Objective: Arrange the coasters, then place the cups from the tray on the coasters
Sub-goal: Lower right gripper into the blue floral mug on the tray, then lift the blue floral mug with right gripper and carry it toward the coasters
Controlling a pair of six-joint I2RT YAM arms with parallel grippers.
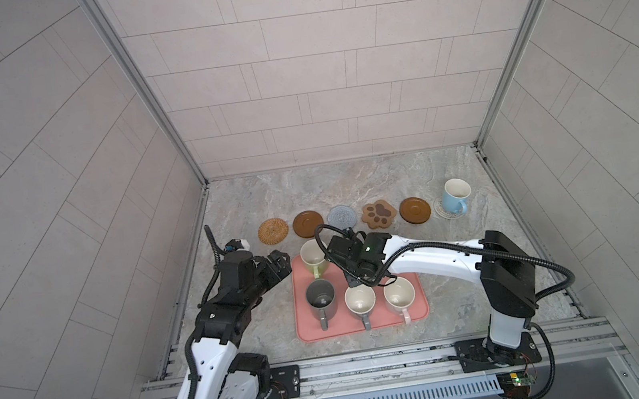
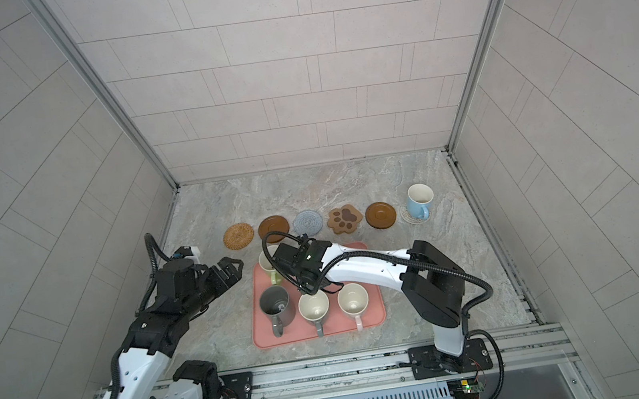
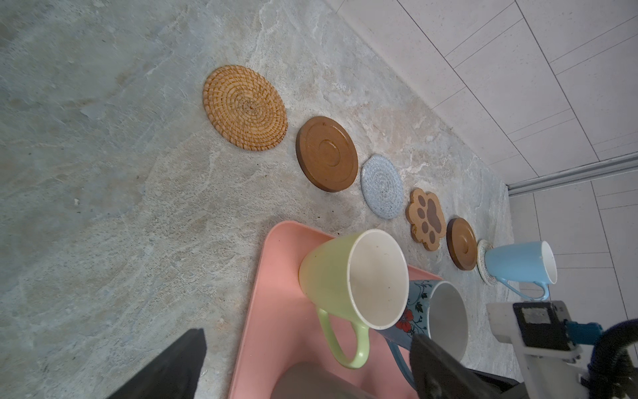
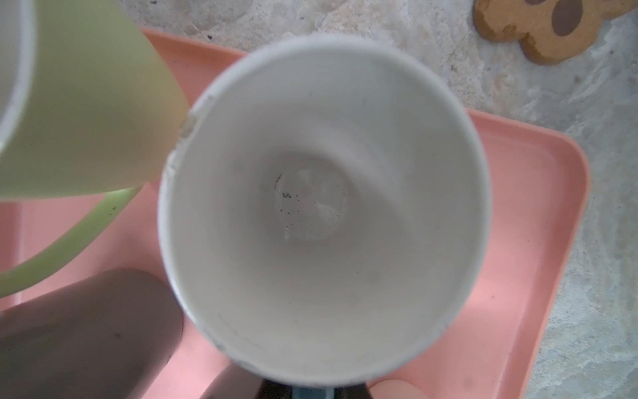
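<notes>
Five bare coasters lie in a row: rattan (image 1: 272, 230), brown disc (image 1: 308, 223), blue-grey crochet (image 1: 343, 217), paw (image 1: 379, 213), second brown disc (image 1: 415, 209). A light blue cup (image 1: 455, 195) stands on the beige coaster (image 1: 443, 212) at the right end. On the pink tray (image 1: 368, 326) stand the light green cup (image 1: 313, 256), dark grey cup (image 1: 321, 299), grey-handled cup (image 1: 360, 300) and pink-handled cup (image 1: 399, 293). My right gripper (image 1: 356, 281) covers a blue flowered cup (image 3: 445, 314) and is shut on its handle (image 4: 312, 392). My left gripper (image 1: 280, 264) hangs open just left of the tray.
Tiled walls with metal corner posts close in the marble table on three sides. The right forearm (image 1: 434, 256) stretches across the tray's right rear corner. A rail with both arm bases runs along the front edge (image 1: 373, 363).
</notes>
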